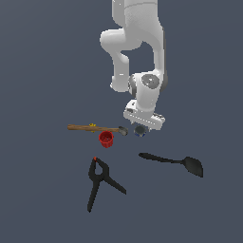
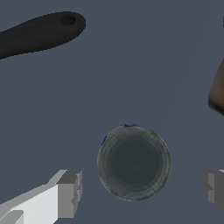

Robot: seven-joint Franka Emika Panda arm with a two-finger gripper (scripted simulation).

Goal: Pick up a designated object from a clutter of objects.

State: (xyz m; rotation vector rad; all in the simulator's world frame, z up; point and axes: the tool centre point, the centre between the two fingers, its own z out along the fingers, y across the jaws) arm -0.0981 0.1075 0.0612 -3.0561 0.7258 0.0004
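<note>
The designated object, a small round can point(image 2: 134, 162) with a dark grey top and a sliver of blue label, stands on the floor. In the exterior view the can point(image 1: 139, 130) shows just under the white hand. My gripper point(image 2: 140, 190) is open and straddles it, one finger point(image 2: 70, 192) on each side with a gap between pads and can. In the exterior view the gripper point(image 1: 141, 128) sits low over the can, its fingertips mostly hidden by the hand. The clutter around it: hammer point(image 1: 95, 128), red cup point(image 1: 106, 139), black clamp point(image 1: 99, 182), black spoon point(image 1: 173, 162).
The hammer's head point(image 2: 217, 94) lies close beside the can, and the spoon's handle end point(image 2: 41, 33) lies a little further off. The red cup stands just in front of the hammer in the exterior view.
</note>
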